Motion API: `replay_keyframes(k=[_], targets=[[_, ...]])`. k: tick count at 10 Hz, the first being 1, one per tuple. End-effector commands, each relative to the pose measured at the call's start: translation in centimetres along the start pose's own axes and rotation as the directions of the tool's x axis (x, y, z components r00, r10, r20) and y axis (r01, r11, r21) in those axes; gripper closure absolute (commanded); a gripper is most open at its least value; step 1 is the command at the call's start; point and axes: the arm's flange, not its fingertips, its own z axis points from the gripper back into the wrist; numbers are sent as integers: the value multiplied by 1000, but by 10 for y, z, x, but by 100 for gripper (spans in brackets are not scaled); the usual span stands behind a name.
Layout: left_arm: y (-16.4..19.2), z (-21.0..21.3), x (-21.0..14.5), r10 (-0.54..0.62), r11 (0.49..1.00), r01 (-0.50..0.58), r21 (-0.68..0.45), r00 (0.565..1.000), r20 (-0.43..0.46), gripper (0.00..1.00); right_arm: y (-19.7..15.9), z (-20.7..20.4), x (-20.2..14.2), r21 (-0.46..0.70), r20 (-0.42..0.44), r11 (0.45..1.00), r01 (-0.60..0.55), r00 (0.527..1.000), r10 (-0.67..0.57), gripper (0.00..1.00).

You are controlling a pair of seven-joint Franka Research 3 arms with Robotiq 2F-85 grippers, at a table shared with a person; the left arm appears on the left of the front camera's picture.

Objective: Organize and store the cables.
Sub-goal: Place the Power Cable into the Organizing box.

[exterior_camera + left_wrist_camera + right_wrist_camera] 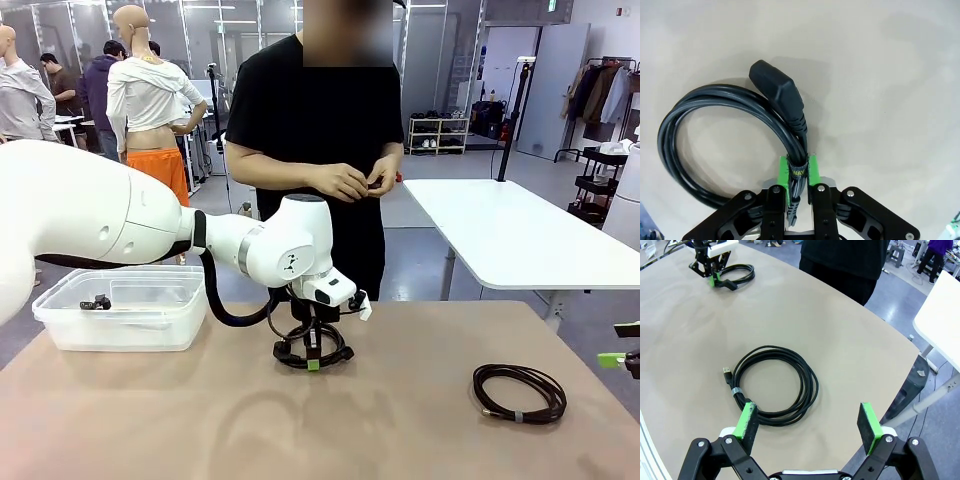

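Right of the clear bin (120,325), the left gripper (799,170) pinched the probably stiff, light power cable (785,100) at its strap (798,173); the right gripper (808,410) stood wide.

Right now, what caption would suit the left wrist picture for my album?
Left gripper shut on the coiled black cable with its chunky plug, on the tan table.

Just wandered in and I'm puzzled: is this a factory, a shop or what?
Probably a robot lab or test workshop: a white robot arm works at a table with a coiled cable, and another white worktable stands behind.
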Motion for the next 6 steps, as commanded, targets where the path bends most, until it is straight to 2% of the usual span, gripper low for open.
replay_keyframes(k=[1, 3, 6], targets=[[-14, 40, -21, -70, 997, 69, 46, 997, 21, 100, 0, 1, 0, -4, -4, 1000, -7, 1000, 7, 0], [-18, 82, -36, -93, 993, 89, 83, 995, 43, 100, 0, 1, 0, -4, -4, 1000, -7, 1000, 7, 0], [-27, 100, -36, -135, 985, 125, 117, 988, 77, 100, 0, 1, 0, -4, -4, 1000, -7, 1000, 7, 0]])
